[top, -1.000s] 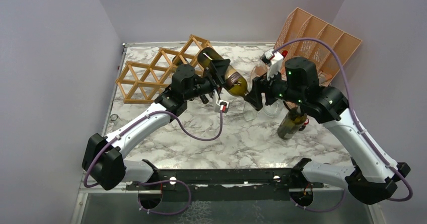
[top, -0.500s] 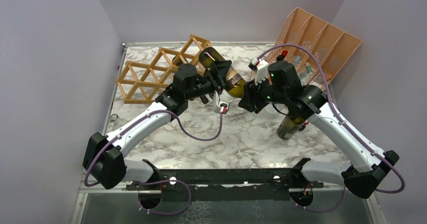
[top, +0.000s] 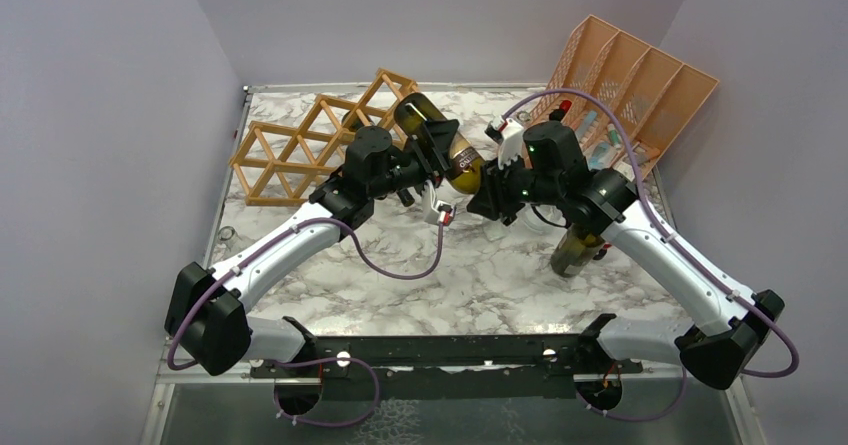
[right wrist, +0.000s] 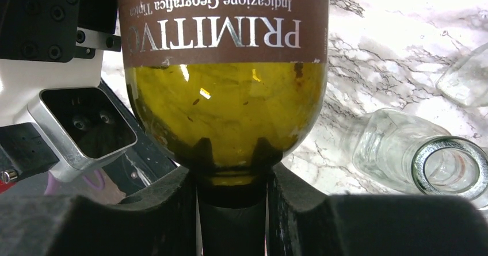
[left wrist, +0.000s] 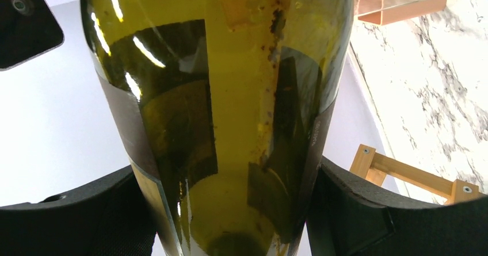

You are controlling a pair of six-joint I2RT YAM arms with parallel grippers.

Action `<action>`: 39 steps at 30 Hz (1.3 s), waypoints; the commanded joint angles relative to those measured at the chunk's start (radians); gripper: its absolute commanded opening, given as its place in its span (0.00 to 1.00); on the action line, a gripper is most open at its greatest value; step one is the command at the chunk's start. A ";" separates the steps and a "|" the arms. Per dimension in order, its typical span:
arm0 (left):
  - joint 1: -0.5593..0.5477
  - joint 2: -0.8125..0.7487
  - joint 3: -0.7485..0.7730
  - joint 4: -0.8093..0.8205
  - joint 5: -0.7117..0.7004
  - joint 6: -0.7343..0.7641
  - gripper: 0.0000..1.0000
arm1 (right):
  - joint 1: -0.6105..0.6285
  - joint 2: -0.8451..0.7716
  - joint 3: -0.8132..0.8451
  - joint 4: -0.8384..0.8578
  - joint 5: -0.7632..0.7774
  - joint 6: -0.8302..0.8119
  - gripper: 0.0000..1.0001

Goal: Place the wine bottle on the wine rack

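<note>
The wine bottle (top: 458, 155), olive-green glass with a brown label, hangs nearly level above the table, its base toward the wine rack (top: 300, 145). My left gripper (top: 432, 137) is shut on its body; in the left wrist view the black fingers (left wrist: 368, 210) press both sides of the glass (left wrist: 218, 106). My right gripper (top: 483, 193) is shut round the dark neck (right wrist: 232, 210), below the shoulder and upside-down label (right wrist: 224, 31). A corner of the tan rack (left wrist: 414, 175) shows just past the bottle.
A peach slotted organizer (top: 630, 80) leans at the back right. A second dark bottle (top: 577, 250) stands under my right arm. Clear glass jars (right wrist: 414, 152) lie on the marble beneath the held bottle. Walls close in on the left, back and right.
My right arm moved left to the bottle's neck and its jaws closed round it. The left arm and the bottle stayed where they were.
</note>
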 commanded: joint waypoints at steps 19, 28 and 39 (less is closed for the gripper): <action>-0.023 -0.083 0.161 -0.069 0.021 -0.480 0.99 | 0.001 -0.058 0.068 0.191 0.227 0.098 0.01; -0.024 -0.255 0.003 0.241 -0.174 -0.936 0.99 | 0.001 -0.021 0.119 0.244 0.161 0.102 0.01; -0.023 -0.349 0.130 0.260 -0.720 -1.470 0.99 | 0.004 0.057 0.098 0.298 -0.043 0.098 0.01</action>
